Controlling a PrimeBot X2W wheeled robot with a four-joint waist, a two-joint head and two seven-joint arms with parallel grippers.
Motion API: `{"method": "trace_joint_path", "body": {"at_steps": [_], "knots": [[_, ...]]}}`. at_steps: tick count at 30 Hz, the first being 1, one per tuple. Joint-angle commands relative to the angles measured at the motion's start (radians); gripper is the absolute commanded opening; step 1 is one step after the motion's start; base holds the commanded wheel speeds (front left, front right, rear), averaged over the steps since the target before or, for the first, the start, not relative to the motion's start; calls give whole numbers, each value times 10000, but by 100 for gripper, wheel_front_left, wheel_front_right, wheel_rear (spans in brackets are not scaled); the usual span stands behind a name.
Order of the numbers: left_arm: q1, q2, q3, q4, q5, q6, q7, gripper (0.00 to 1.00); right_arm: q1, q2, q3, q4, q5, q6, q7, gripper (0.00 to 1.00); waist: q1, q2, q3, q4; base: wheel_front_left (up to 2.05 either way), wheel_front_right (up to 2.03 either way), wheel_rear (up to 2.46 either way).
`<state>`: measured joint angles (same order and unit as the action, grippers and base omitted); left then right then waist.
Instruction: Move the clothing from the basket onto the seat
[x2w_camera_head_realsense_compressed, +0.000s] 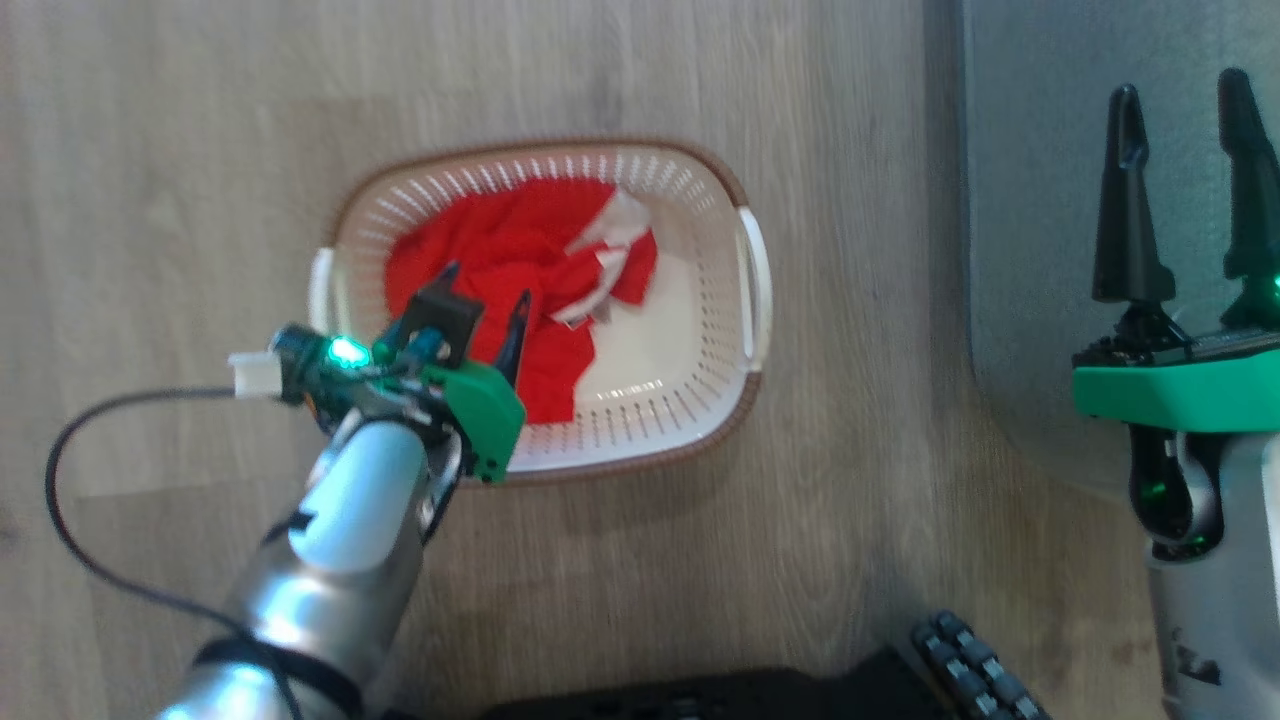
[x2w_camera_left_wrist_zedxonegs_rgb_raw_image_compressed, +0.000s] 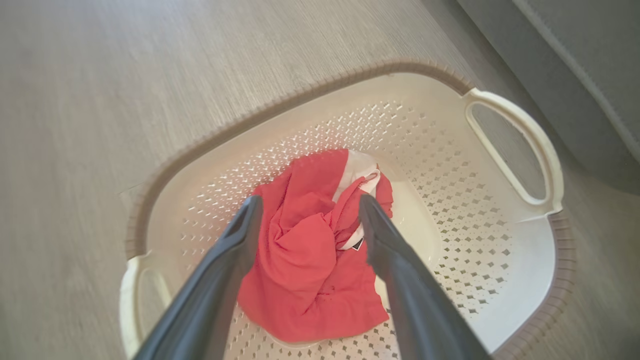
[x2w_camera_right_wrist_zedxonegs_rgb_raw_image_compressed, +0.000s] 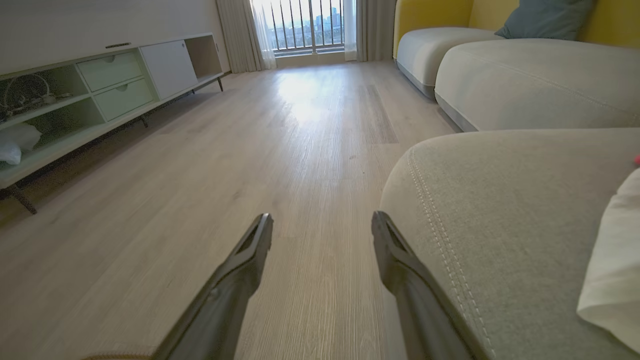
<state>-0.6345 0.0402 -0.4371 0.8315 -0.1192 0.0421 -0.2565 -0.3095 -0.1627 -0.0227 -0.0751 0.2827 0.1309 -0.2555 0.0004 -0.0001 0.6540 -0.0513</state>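
Dark fingers of the left gripper (x2w_camera_left_wrist_zedxonegs_rgb_raw_image_compressed: 308, 204) stood wide apart, holding nothing, astride the red-and-white clothing (x2w_camera_left_wrist_zedxonegs_rgb_raw_image_compressed: 300, 280) bunched mid-frame in the basket (x2w_camera_left_wrist_zedxonegs_rgb_raw_image_compressed: 500, 280); a deep, central pinch looked wisest. At the head view's right edge, the right gripper (x2w_camera_head_realsense_compressed: 1180, 90) hung spread and empty by the seat (x2w_camera_head_realsense_compressed: 1030, 200).

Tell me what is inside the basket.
A crumpled red garment with white trim lies in the basket, with the open left claw over it. Part of the basket's cream bottom is bare. Anything beneath the fabric, a second garment included, is covered.
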Motion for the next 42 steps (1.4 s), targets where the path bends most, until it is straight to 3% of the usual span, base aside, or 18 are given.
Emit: {"method": "trace_joint_path", "body": {"at_steps": [1, 10, 14, 17, 32, 36, 42], "knots": [[-358, 117, 71, 340, 238, -99, -53, 100, 75, 57, 273, -439, 6, -2, -63, 100, -4, 1, 1096, -676, 0, 0, 0], [-2095, 541, -160, 2557, 758, 13, -53, 100, -140, 638, 574, -715, 23, -2, -63, 100, -4, 1, 2265, -1491, 0, 0, 0], [-2999, 810, -285, 3760, 1052, 636, 8, 100, -200, 849, 772, -754, 51, -2, -63, 100, -4, 1, 2824, -1828, 0, 0, 0], [-3703, 996, -433, 4241, 1207, 858, 235, 100, -315, 987, 933, -810, 118, -2, -63, 100, -4, 1, 3284, -2109, 0, 0, 0], [-4482, 1312, -1011, 4583, 1558, 1650, 2532, 100, -48, 1121, 1400, -1084, 421, -2, -63, 100, -4, 1, 3940, -2229, 0, 0, 0], [-4527, 1359, -1158, 4588, 1607, 1674, 2793, 100, 32, 1122, 1451, -1215, 502, -2, -63, 100, -4, 1, 4040, -2238, 0, 0, 0], [-4423, 1357, -1507, 4590, 1726, 1278, 3291, 100, 139, 1123, 1585, -1426, 813, -2, -63, 100, -4, 1, 4154, -2252, 0, 0, 0]]}}
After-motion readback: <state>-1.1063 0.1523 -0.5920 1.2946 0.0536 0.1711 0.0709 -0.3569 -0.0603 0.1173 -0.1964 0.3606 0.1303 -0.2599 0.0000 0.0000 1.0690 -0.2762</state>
